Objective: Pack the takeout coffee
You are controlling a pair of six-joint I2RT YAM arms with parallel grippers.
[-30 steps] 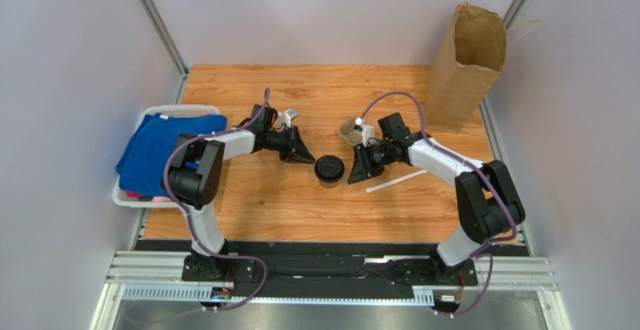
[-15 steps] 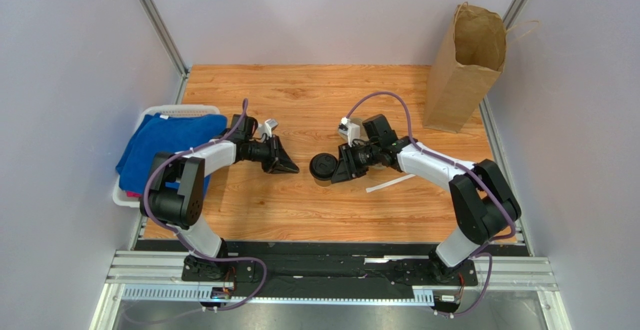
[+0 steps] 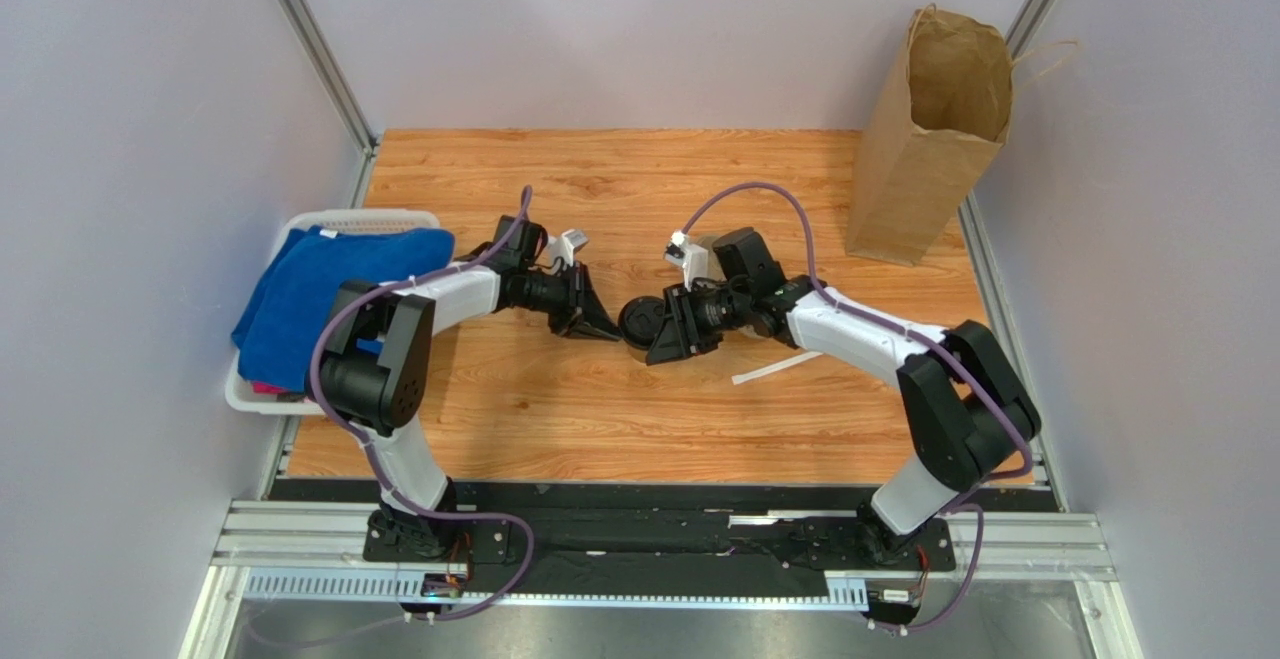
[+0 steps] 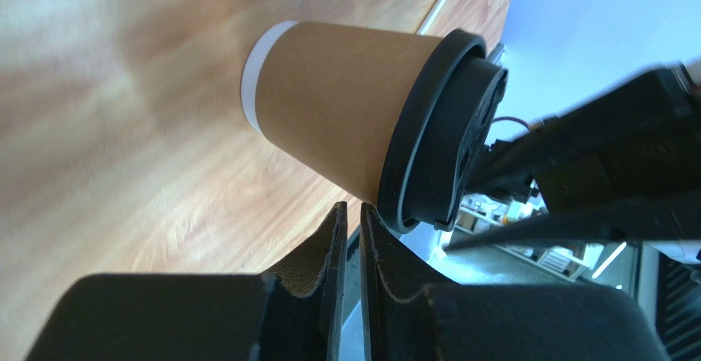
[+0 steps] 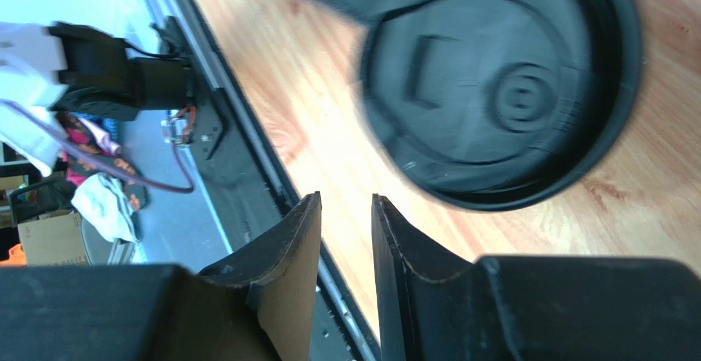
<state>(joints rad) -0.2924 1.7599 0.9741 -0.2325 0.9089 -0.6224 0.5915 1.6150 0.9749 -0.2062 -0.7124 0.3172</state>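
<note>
Both jaws nearly shut, holding nothing: left gripper (image 4: 352, 242) w/ slit gap, right gripper (image 5: 345, 250) slightly wider. Takeout coffee (image 3: 651, 326) upright btwn them, just off both tips. Step: approach. Next: open wider, straddle cup.

Quick count across the table now. One takeout coffee (image 3: 649, 328) at the centre of the overhead frame, carrying one black lid (image 5: 502, 90). One tall paper bag (image 3: 929, 134) at upper right. One white basket (image 3: 349, 220) at the left edge, with one blue cloth (image 3: 323, 292) piled in it. One white strip (image 3: 774, 368) lying just right of centre. Two arms in play, so two grippers: the left gripper (image 3: 598, 326) and the right gripper (image 3: 663, 341), either side of the cup.
</note>
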